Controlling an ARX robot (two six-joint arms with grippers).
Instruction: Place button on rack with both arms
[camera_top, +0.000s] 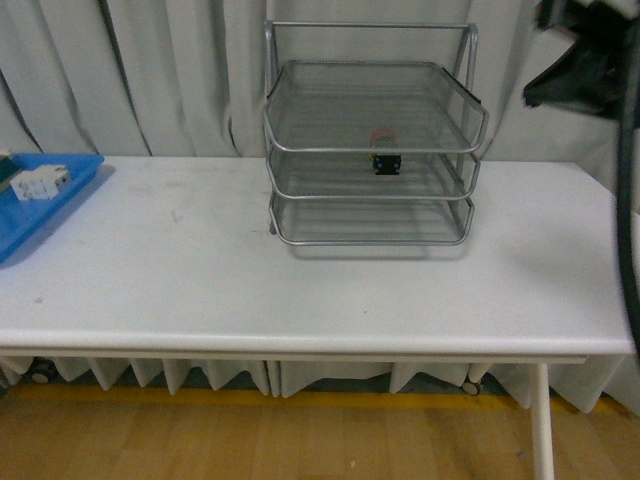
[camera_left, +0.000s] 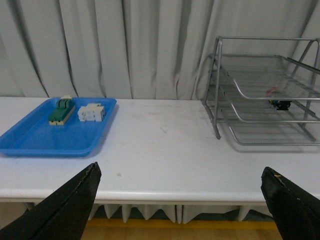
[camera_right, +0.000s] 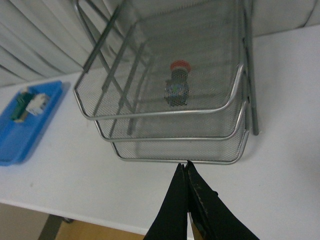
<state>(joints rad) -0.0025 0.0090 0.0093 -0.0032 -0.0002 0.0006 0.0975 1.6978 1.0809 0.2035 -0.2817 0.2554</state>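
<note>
The button (camera_right: 177, 85), likely light, rigid and best pinched by its blocky body, lies on the rack's (camera_top: 372, 150) middle tier, while the left gripper (camera_left: 180, 200) gapes wide and the right gripper (camera_right: 186, 172) is pressed closed, empty.

Left gripper (camera_left: 180, 200) wide open, empty; right gripper (camera_right: 186, 170) pressed closed, empty; right arm (camera_top: 590, 60) raised high.

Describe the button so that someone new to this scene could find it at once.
Find the silver wire-mesh rack standing at the back of the white table. The button lies inside one of its upper trays. Its red round cap on a dark blocky body is the rack's only contents.
</note>
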